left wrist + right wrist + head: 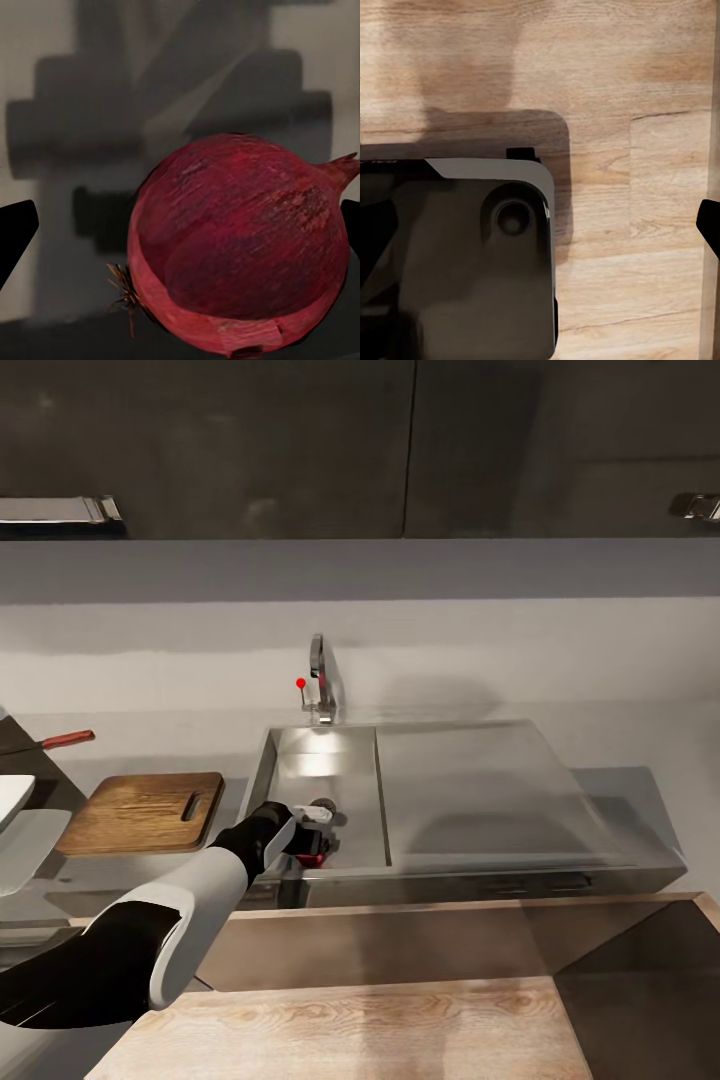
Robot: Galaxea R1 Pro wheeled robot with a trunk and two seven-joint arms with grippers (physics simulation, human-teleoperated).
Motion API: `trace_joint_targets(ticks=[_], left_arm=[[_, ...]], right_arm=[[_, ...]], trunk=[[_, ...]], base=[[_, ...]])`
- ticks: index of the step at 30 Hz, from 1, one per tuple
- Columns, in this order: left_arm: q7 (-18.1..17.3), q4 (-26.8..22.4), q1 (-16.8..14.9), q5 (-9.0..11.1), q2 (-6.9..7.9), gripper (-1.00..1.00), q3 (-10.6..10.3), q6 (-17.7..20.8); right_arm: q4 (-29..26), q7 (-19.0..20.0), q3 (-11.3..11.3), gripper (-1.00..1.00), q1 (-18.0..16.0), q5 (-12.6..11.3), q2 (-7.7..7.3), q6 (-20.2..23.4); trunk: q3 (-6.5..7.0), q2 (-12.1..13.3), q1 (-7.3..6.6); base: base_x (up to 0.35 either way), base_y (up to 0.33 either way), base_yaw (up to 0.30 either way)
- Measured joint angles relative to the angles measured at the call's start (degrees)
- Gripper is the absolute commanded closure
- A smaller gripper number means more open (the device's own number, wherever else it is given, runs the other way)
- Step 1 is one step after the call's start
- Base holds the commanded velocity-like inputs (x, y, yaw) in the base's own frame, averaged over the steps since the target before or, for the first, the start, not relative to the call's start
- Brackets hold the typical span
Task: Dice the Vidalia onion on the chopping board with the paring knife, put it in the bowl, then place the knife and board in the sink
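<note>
The left gripper reaches into the steel sink at the basin's near edge, its dark fingers spread wide on either side of the onion, whether touching it I cannot tell. The onion is round, dark red, papery-skinned, with dry roots. Left on the grey countertop lie the wooden chopping board and, farther off, the red-handled paring knife. The right gripper's state I cannot tell.

My onion is whole, dark red and papery, root tuft showing, lying in the steel sink. The brown chopping board lies flat on the grey countertop, paring knife beyond it.
</note>
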Motion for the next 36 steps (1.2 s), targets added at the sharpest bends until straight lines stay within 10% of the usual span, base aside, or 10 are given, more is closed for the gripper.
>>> trace_joint_targets(ticks=[5,6,36], left_arm=[[0.0,0.0,0.0,0.0,0.01,-1.00,0.0,0.0],[0.0,0.0,0.0,0.0,0.01,1.00,0.0,0.0],[0.3,-0.2,0.0,0.1,0.19,1.00,0.1,0.1]], right_arm=[[0.0,0.0,-0.2,-1.00,0.0,-0.2,-0.09,0.0],[0.0,0.0,-0.3,-1.00,0.0,-0.2,-0.14,0.0],[-0.1,-0.2,-0.7,-1.00,0.0,-0.6,-0.10,0.1]], trunk=[[0.00,0.0,0.00],[0.00,0.0,0.00],[1.61,0.0,0.00]], base=[[0.000,0.000,0.000],[0.000,0.000,0.000],[0.000,0.000,0.000]])
